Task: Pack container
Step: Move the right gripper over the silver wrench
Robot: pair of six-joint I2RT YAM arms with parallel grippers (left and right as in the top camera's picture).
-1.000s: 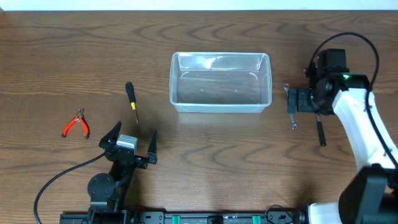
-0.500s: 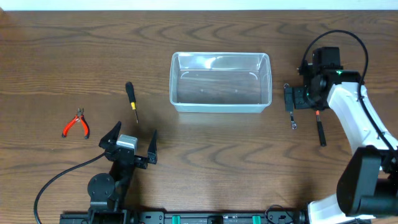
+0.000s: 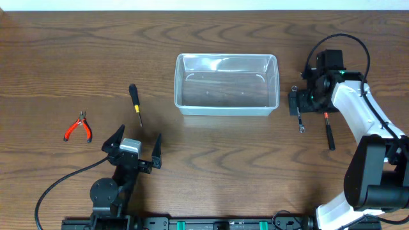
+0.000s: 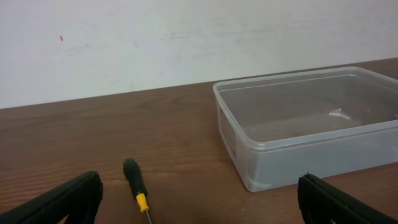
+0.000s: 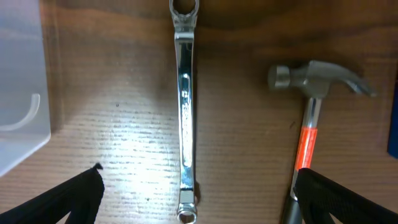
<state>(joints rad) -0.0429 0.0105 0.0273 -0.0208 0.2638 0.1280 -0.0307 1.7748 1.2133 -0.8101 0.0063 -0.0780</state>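
Observation:
The clear plastic container (image 3: 227,112) stands empty at the table's middle back; it also shows in the left wrist view (image 4: 311,146) and at the left edge of the right wrist view (image 5: 22,93). My right gripper (image 3: 301,102) is open and hovers over a silver wrench (image 5: 185,106), which lies lengthwise between the fingers (image 5: 199,199). A hammer (image 5: 314,81) with an orange neck lies just right of the wrench. My left gripper (image 3: 136,143) is open and empty at the front left. A black and yellow screwdriver (image 3: 135,102) lies ahead of it.
Red-handled pliers (image 3: 78,126) lie at the far left. The hammer's black handle (image 3: 330,135) points toward the front edge. The wrench's lower end (image 3: 301,127) shows below the right gripper. The screwdriver also shows in the left wrist view (image 4: 136,183).
My right gripper has shifted a little left and down, settling over the wrench. The left arm and all tools have not moved.

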